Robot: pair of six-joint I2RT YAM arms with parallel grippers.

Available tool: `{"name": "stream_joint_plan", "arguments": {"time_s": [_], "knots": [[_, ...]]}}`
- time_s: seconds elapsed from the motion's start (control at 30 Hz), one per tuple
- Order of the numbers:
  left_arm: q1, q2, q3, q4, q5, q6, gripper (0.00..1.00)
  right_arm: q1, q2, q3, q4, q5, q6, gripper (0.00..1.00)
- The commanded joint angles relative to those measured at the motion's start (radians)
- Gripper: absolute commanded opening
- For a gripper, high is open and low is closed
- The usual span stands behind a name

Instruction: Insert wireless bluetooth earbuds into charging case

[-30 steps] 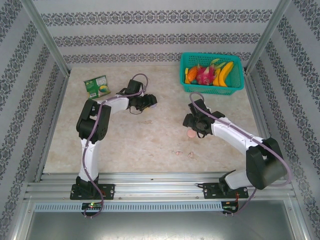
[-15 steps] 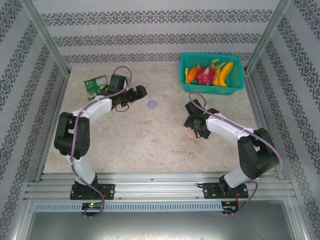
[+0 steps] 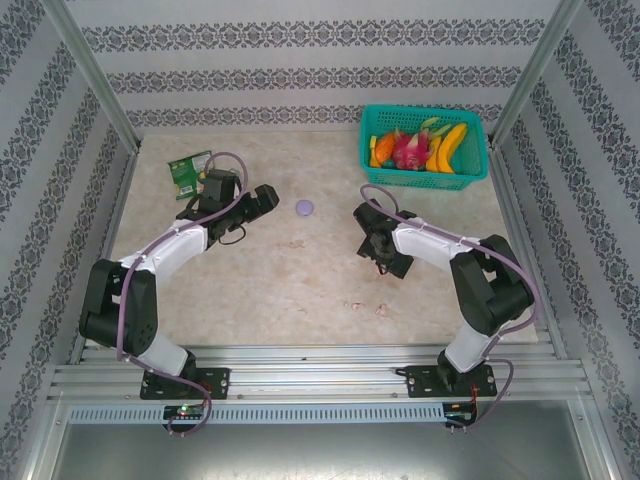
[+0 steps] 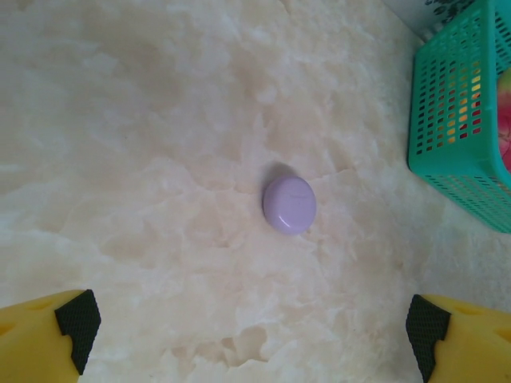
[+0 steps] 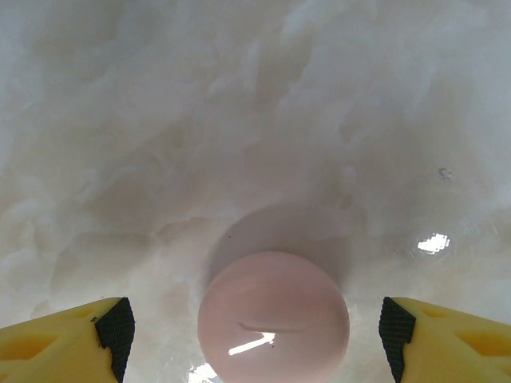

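The left fingers are wide apart and hold nothing. The lilac disc lies flat on the desk out in front of them. It is in line with the gap between them and well apart from them. The right fingers are wide apart too. The pink disc sits between them and touches neither one. Tiny pink earbuds lie on the desk behind the right fingers, nearer the arm bases and not touching them.

Left arm, right arm: white link shells, black joint housings, black base plates. Purple cable looped along each. Left claw, right claw: yellow fingers, black pads at tips.
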Motion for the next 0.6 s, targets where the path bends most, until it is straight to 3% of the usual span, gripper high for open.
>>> {"name": "stream_joint_plan", "arguments": {"time_s": [0.0, 0.57], "knots": [[0.005, -0.048, -0.033, 0.061, -0.028, -0.053, 1.0, 0.013, 0.017, 0.018, -0.045, 0.015, 0.048, 0.82], [0.004, -0.126, -0.104, 0.045, -0.131, -0.179, 1.0, 0.016, 0.082, -0.014, 0.025, -0.031, 0.071, 0.74]]}}
